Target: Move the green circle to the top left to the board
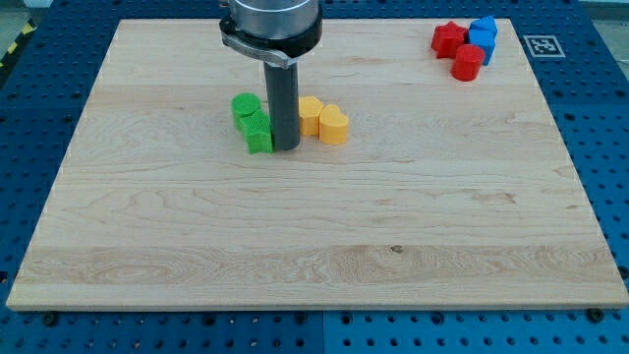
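The green circle (245, 105) lies on the wooden board (314, 226), left of centre in the upper half. A second green block (258, 133), shape unclear, touches it just below and to its right. My tip (286, 147) stands on the board right beside that second green block, on its right side, and below and right of the green circle. The rod hides part of the blocks behind it.
A yellow block (310, 114) and a yellow heart (334, 125) lie just right of the rod. At the view's top right corner sit a red block (448, 38), a red cylinder (468, 62) and two blue blocks (482, 37).
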